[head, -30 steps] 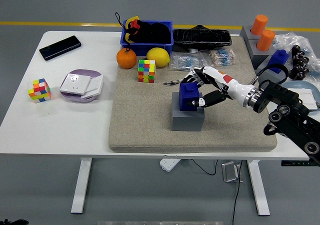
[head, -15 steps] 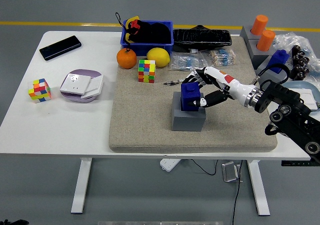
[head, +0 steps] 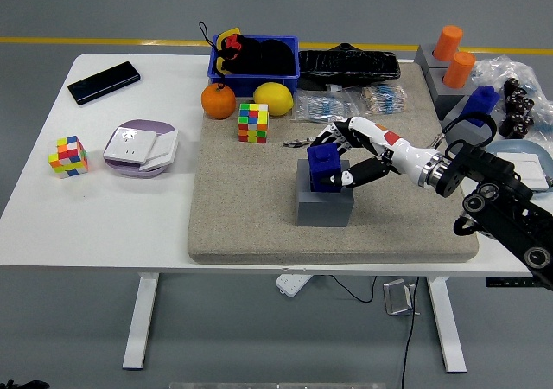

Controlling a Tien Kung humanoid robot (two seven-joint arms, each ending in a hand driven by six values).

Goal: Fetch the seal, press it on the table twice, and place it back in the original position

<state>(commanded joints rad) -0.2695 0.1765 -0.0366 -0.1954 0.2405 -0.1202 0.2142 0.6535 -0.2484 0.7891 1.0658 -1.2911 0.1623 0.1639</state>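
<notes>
The seal is a dark blue block (head: pixel 325 166) standing in a grey square holder (head: pixel 323 202) near the middle of the beige mat (head: pixel 251 225). My right hand (head: pixel 346 154) reaches in from the right and its fingers are wrapped around the seal's top, thumb on the near side. The seal leans slightly to the left and looks a little raised in the holder. The left arm is out of view.
A Rubik's cube (head: pixel 253 123), an orange (head: pixel 219 101) and a lemon (head: pixel 273 98) lie at the mat's back left, in front of a blue bin (head: pixel 254 60). Two orange cylinders (head: pixel 454 56) in grey holders and another blue seal (head: pixel 480 101) stand at the right.
The hand and the seal have hardly moved, and the seal now tilts a little in the holder.
</notes>
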